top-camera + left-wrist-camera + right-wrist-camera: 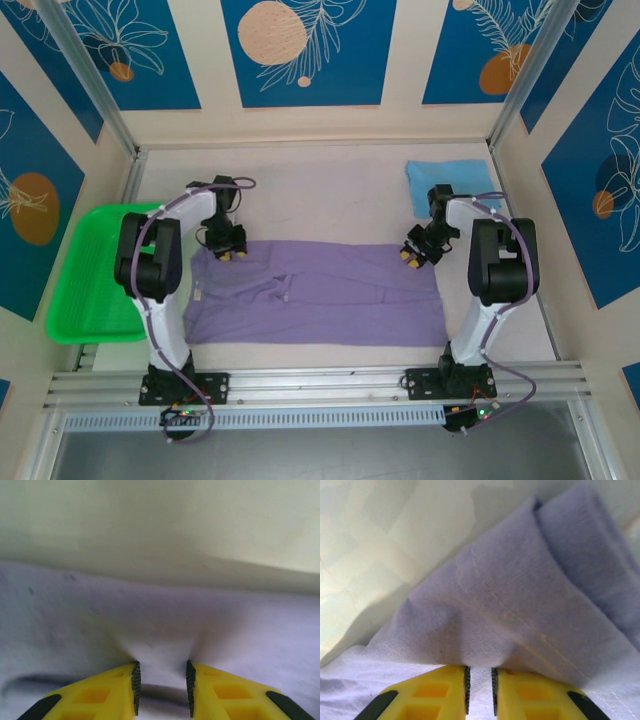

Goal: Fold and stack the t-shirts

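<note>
Reaches for lavender t-shirt [320, 295] at its far edge, jaws part open, with left gripper [232, 254] and right gripper [410, 257], with blue t-shirt [455, 178] partly hidden behind.

Purple t-shirt [520, 615]: soft matt knit cloth, fine rib, stitched seam. Blue t-shirt [447, 183]: matt cloth. Tray [90, 285]: green plastic, slightly glossy. Fingers [435, 695]: smooth yellow plastic; black ridged pads [467, 690]. Worktop [300, 190]: pale, matt. Front rail [320, 385]: dull metal.

light: bright, even, soft shadows | wrist views: close cloth blurred (overhead sharp)
</note>
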Action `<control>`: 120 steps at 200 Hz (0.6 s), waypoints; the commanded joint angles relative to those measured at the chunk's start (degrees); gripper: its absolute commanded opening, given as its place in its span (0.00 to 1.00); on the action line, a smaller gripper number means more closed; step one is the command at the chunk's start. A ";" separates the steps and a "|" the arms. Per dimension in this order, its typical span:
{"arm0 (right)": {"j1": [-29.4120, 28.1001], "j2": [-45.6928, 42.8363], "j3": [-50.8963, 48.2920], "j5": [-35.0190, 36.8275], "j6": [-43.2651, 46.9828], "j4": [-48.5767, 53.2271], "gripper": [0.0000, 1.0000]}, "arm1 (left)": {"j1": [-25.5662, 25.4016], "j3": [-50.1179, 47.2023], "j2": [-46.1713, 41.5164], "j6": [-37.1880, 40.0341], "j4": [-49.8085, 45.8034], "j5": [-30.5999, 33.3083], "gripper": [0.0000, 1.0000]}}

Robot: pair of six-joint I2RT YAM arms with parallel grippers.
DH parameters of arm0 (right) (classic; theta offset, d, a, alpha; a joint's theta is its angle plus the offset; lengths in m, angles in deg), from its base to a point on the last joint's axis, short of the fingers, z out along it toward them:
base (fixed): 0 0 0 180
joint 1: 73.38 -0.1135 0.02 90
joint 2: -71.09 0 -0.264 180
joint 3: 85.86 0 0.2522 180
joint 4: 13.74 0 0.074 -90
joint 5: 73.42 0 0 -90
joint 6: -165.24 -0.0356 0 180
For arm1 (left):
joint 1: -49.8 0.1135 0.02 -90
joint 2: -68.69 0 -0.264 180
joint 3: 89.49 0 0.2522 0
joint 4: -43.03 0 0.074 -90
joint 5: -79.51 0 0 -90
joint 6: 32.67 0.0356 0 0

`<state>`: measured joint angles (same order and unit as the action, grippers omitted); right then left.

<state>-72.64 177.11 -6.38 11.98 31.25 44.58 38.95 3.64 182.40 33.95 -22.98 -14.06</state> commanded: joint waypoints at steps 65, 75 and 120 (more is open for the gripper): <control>5.17 -1.99 2.21 -1.91 -3.09 -3.59 0.55 | 2.95 12.25 6.45 0.53 -2.98 5.00 0.40; 4.06 -4.29 1.97 -3.22 -3.25 -5.16 0.58 | 2.81 13.41 5.26 0.31 -3.45 3.00 0.48; -4.65 -15.48 -1.56 -5.90 -4.48 -11.49 0.60 | -0.25 12.44 -6.45 -3.17 -5.01 -1.73 0.74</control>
<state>-72.53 167.93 -5.97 9.81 28.04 37.06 40.50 16.63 185.07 33.04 -25.34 -12.38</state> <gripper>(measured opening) 0.596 0.722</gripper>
